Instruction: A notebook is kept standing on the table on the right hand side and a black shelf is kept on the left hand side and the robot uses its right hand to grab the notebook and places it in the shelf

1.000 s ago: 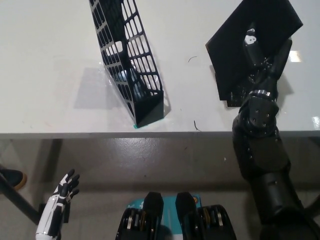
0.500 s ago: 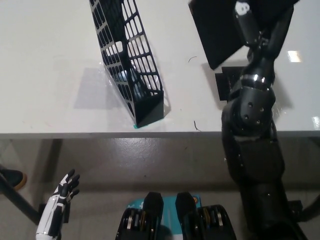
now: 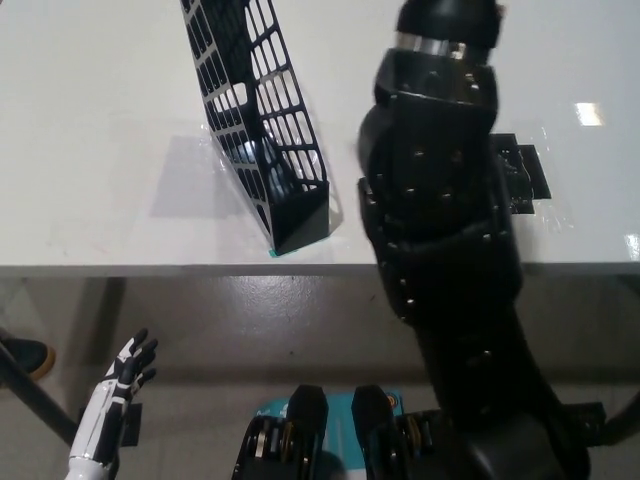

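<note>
1. The fingers (image 3: 140, 352) of the left hand (image 3: 112, 395) are spread apart and point up toward 1 o'clock. They hold nothing and touch nothing.
2. This white hand rests at 7 o'clock in the head view, low over the floor (image 3: 300, 320) and on the near side of the table's front edge.
3. The right hand is past the top edge of the picture, so I cannot tell how its fingers stand or whether they pinch anything.
4. The right arm (image 3: 440, 250) fills the picture from 5 o'clock up to 12 o'clock. It is thick and black and rises over the table (image 3: 90, 150). A silver ring (image 3: 435, 45) circles it near the top edge.
5. The notebook does not show. Where it lies or hangs cannot be told from this view.
6. The shelf (image 3: 262, 130) stands on the table at 11 o'clock. It is a narrow black lattice holder leaning toward 11 o'clock, with its closed low end nearest the front edge. What shows of its inside, through the lattice, looks bare.
7. The arm's near side is just beside the shelf's low end, at its 3 o'clock, with a strip of bare table between them.
8. A small teal mark (image 3: 271, 254) sits on the table at the shelf's near corner.
9. At 2 o'clock, a flat black piece (image 3: 522, 178) lies on the table, partly hidden behind the arm.
10. At 8 o'clock, a dark shoe (image 3: 20, 352) shows at the picture's edge, on the floor.
</note>
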Controlling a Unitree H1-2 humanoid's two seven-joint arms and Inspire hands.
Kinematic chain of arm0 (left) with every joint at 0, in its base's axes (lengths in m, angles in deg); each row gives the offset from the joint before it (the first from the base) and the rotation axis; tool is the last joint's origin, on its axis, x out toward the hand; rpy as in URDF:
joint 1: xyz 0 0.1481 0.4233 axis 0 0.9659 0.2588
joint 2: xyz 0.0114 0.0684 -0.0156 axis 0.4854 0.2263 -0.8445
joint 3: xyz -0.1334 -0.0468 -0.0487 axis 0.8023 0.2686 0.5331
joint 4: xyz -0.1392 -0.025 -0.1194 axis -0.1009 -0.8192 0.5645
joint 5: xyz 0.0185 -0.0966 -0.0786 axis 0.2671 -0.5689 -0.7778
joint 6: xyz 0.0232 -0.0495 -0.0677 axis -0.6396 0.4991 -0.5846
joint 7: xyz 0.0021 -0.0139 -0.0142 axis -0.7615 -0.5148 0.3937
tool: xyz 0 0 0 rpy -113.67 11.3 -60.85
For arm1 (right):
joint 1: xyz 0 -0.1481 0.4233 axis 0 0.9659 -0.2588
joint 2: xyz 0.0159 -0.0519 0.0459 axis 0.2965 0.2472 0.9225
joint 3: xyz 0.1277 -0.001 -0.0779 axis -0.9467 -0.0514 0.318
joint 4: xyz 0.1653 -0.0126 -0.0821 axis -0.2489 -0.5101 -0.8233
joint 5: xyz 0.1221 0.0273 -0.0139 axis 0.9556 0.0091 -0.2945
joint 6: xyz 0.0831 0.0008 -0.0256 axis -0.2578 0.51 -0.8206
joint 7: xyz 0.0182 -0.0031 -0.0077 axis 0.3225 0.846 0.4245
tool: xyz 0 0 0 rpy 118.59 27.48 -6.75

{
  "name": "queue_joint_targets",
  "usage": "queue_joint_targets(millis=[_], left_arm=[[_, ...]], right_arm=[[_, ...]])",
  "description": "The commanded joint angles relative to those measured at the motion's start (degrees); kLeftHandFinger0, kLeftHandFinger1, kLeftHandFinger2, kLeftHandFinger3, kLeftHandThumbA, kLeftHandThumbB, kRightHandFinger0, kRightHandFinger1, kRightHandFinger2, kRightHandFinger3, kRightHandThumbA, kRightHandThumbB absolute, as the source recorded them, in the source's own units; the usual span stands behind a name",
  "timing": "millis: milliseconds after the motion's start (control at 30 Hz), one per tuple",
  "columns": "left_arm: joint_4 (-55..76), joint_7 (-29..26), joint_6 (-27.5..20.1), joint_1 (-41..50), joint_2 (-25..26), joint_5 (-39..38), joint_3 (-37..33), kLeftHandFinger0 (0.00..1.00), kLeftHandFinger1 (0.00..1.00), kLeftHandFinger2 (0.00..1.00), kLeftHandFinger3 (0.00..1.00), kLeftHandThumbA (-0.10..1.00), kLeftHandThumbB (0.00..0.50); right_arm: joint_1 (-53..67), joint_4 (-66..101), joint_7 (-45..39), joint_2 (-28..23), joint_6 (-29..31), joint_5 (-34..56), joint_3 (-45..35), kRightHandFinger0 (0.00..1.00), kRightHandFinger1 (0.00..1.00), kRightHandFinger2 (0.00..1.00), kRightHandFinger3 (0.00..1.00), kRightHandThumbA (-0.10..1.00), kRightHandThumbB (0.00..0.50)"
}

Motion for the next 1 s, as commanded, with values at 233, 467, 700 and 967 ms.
queue_joint_targets(millis=[233,467,700,967], left_arm=[[1.06,0.44,-1.32,-0.35,1.18,0.61,-0.10,1.00,1.00,1.00,1.00,1.00,0.093],[1.42,1.30,-0.52,-0.20,1.42,-0.13,-0.21,1.00,1.00,1.00,1.00,1.00,0.107],[1.92,0.56,0.09,-0.05,1.07,1.27,-0.44,1.00,1.00,1.00,1.00,1.00,0.152],[2.30,0.78,2.31,-0.91,1.18,1.46,-0.75,1.00,1.00,1.00,1.00,1.00,0.186]], right_arm=[[-3.43,-14.49,3.24,1.60,2.32,-5.86,0.39,0.00,0.18,0.63,0.74,-0.10,0.119],[-5.42,-29.25,6.48,1.08,7.36,-5.82,0.18,0.00,0.18,0.64,0.77,-0.10,0.118],[-8.64,-46.81,9.05,2.10,14.14,-2.34,-1.63,0.00,0.16,0.65,0.77,-0.10,0.130],[-11.79,-60.44,9.61,3.07,19.77,1.24,-3.92,0.00,0.16,0.69,0.77,-0.10,0.132]])
